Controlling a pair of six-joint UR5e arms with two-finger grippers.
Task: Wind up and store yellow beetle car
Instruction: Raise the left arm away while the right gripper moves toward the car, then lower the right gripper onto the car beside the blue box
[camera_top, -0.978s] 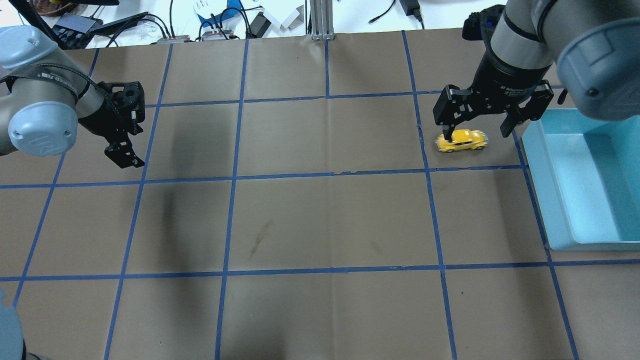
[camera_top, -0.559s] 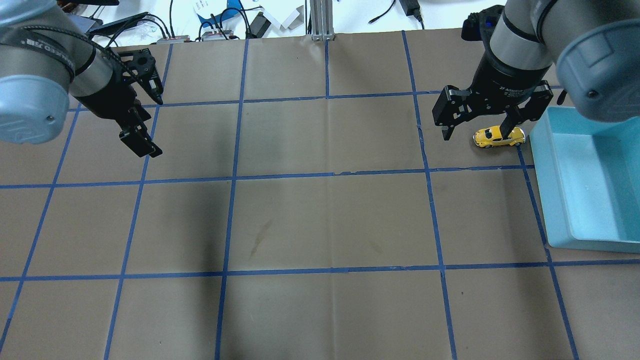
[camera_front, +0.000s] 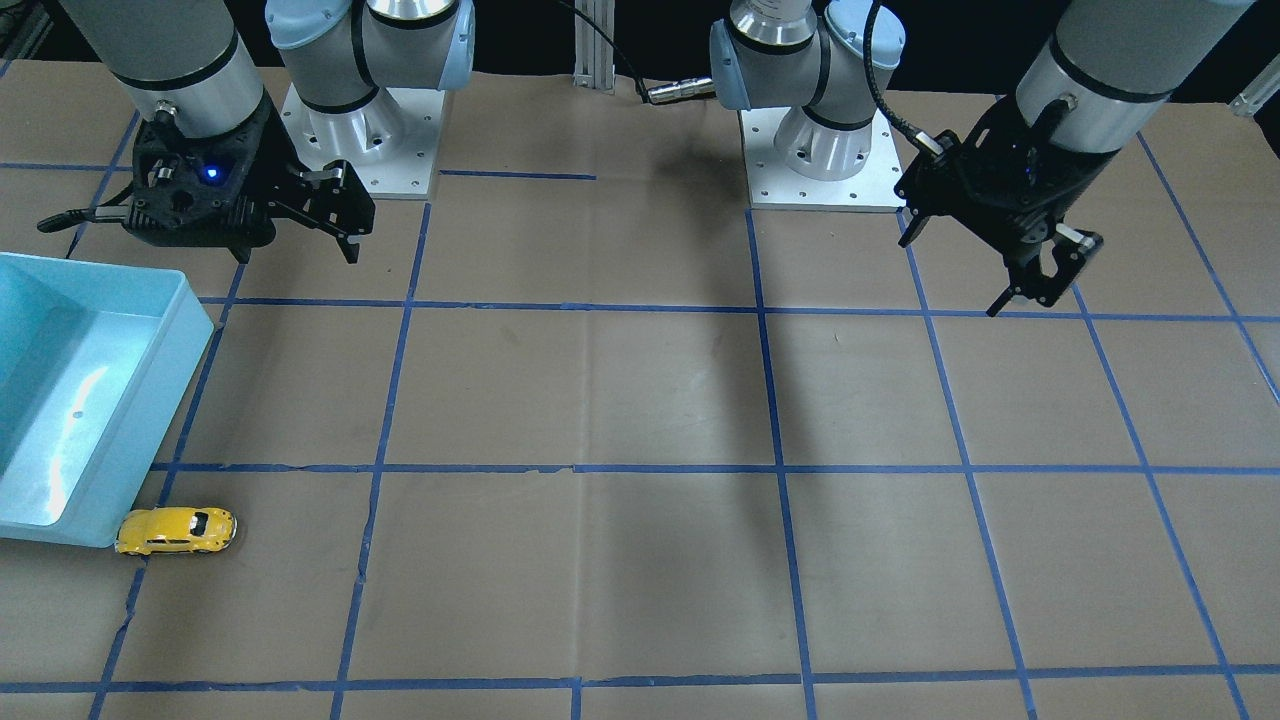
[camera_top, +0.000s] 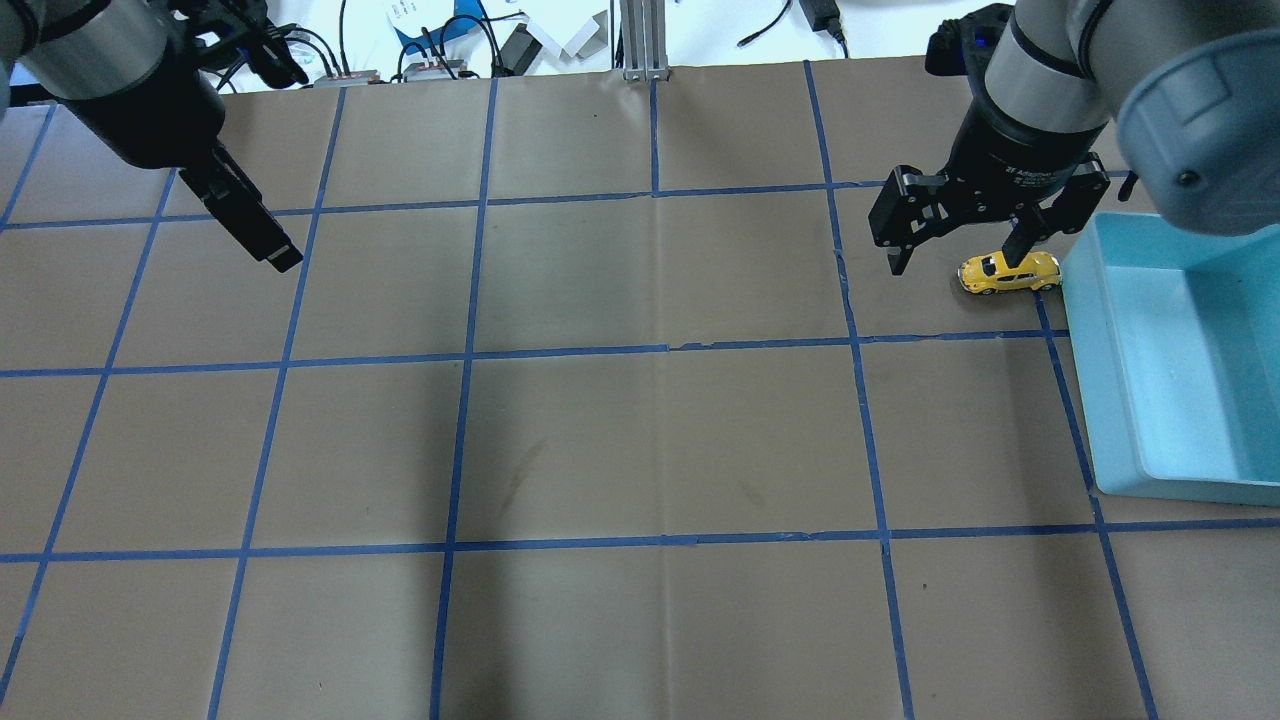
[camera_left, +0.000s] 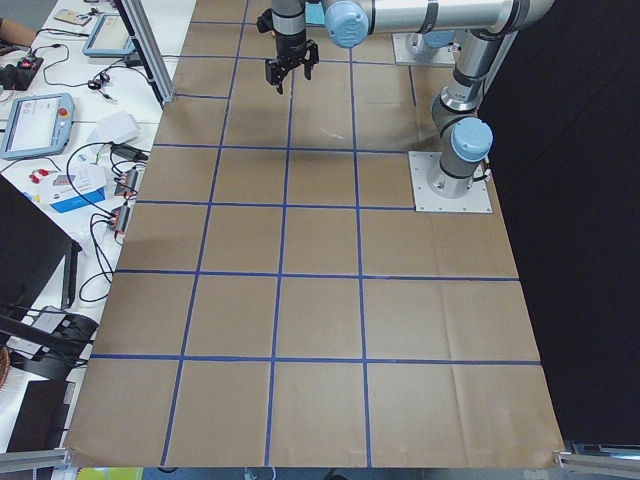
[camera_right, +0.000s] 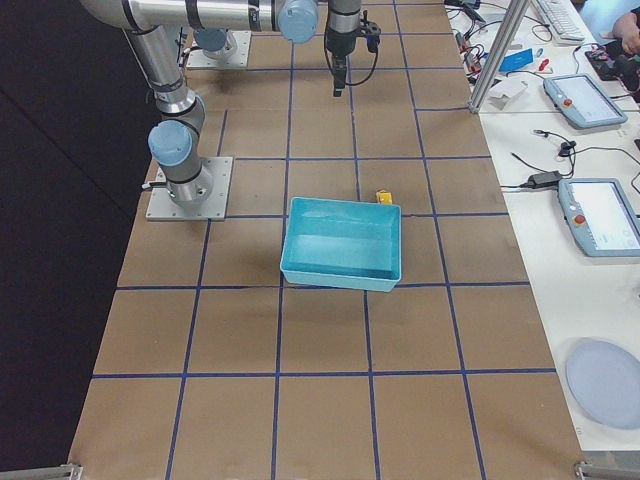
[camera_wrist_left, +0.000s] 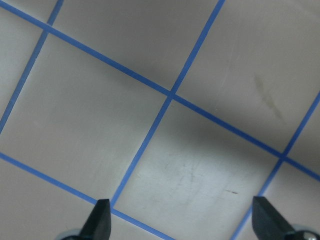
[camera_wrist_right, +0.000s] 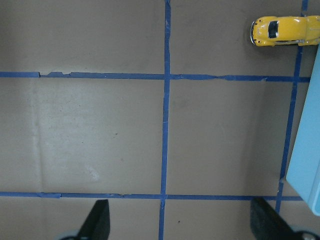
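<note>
1. The car (camera_wrist_right: 282, 31) sits in the top right corner, roof up, its length running across the view.
2. A pale blue bin (camera_wrist_right: 306, 150) shows along the right edge, just below the car; the frame cuts off whether they touch.
3. Blue tape (camera_wrist_right: 165, 125) crosses the brown table (camera_wrist_right: 95, 130) in a grid.
4. The gripper (camera_wrist_right: 181, 222) has its two dark fingertips (camera_wrist_right: 97, 220) spread wide at the bottom edge, with only bare table between them.
</note>
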